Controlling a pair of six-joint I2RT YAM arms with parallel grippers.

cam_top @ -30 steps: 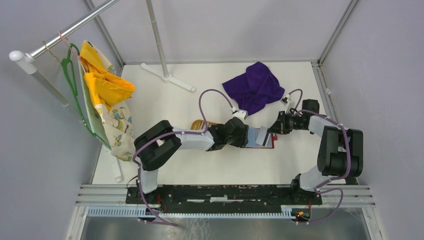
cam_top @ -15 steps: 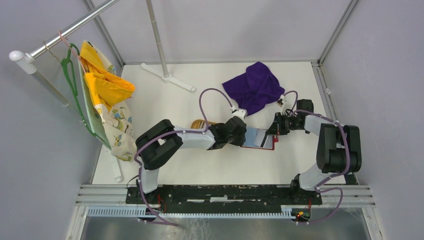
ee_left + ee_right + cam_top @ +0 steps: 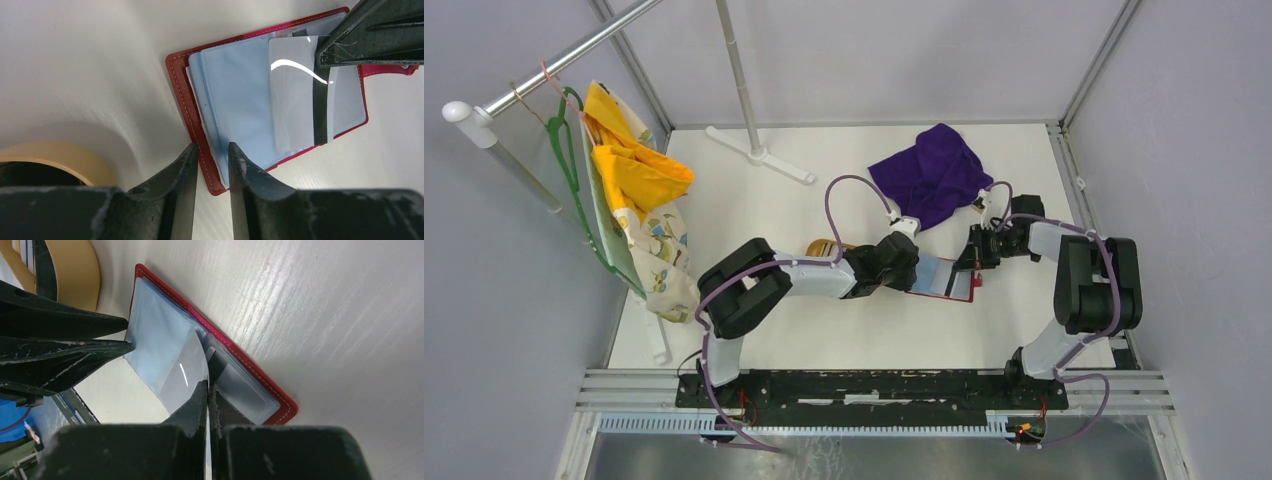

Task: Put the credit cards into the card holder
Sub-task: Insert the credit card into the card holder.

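A: Quick one. Where's the card holder (image 3: 240,95)?
B: Open flat on the table (image 3: 844,325), red cover down and clear bluish sleeves up. I give every place from it.
A: Left gripper (image 3: 210,150)?
B: At the holder's left edge. The fingers are a narrow gap apart, and the red rim and sleeve edges sit in that gap. In the right wrist view the two tips stand apart at the sleeve edge. I call it pinched on the holder.
A: Right gripper (image 3: 207,386)?
B: Over the holder's right half, fingers pressed together on a credit card (image 3: 296,107). The card is grey and glossy, with one black stripe along it.
A: Card versus holder?
B: It lies across the right part of the top sleeve, skewed to the holder's edges, with the free end reaching toward the holder's middle. Can't tell if it's resting on the sleeve or slid into it.
A: Counts?
B: One card holder, two grippers, and one credit card I can count. A dark strip shows under the sleeve by the holder's far rim. Can't say whether that's another card.
A: Anything else?
B: One tan wooden tray (image 3: 55,152) just off the holder's left side, beside the left fingers. Its contents are too cropped to count. One purple cloth (image 3: 932,175) lies beyond the holder's far edge, well apart.
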